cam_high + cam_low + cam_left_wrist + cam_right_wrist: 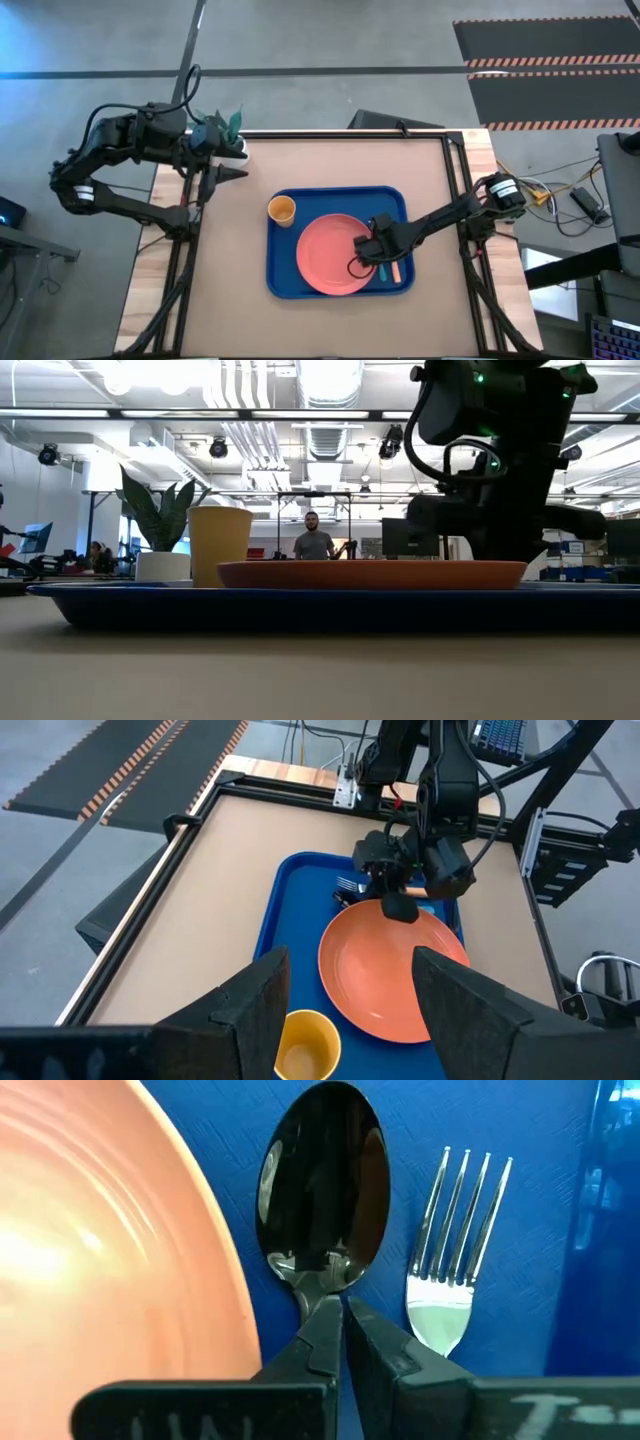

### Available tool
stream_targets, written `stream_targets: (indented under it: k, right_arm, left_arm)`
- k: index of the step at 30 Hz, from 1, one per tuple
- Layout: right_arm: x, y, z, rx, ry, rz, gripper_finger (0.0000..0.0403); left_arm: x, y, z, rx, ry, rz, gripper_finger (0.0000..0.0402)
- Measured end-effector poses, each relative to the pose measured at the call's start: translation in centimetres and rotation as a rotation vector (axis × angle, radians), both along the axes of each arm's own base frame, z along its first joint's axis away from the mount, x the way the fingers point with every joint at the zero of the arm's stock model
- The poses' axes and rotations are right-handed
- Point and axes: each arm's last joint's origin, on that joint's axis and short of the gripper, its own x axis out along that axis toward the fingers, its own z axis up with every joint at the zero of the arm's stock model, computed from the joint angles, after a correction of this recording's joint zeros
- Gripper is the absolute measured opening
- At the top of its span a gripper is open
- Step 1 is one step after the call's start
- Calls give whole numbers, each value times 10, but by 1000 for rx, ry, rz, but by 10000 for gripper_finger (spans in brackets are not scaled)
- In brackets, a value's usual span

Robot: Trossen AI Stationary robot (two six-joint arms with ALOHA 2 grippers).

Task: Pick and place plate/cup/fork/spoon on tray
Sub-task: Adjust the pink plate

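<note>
The blue tray lies mid-table. On it are the coral plate, the orange-yellow cup in its far left corner, and the fork and spoon side by side to the right of the plate. My right gripper is low over the tray at the plate's right rim, shut and empty just above the spoon. My left gripper is open and empty, raised at the table's far left edge. My right gripper is over the spoon's neck, just behind the dark bowl, with nothing between its two fingertips. The fingers lie along the spoon and hide its blue handle. The bowl lies between the plate's rim and the fork.
A white pot with a green plant stands at the table's far left corner, beside my left gripper. Bare table lies left of and in front of the tray. A raised dark frame runs along the table's edges. A person stands far behind.
</note>
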Motion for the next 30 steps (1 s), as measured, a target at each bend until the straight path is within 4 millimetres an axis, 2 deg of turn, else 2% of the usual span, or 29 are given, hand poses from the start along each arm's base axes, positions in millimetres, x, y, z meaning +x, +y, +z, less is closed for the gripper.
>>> stream_targets:
  k: [6,18,30]
  right_arm:
    - [3,1,1,7,-36,-5,8]
    - [16,3,20,-20,-158,32,8]
    - [11,2,19,-38,-85,58,8]
  left_arm:
    - [0,0,0,0,0,0,194]
    - [1,0,-1,0,3,0,194]
    - [0,0,-1,-1,10,0,194]
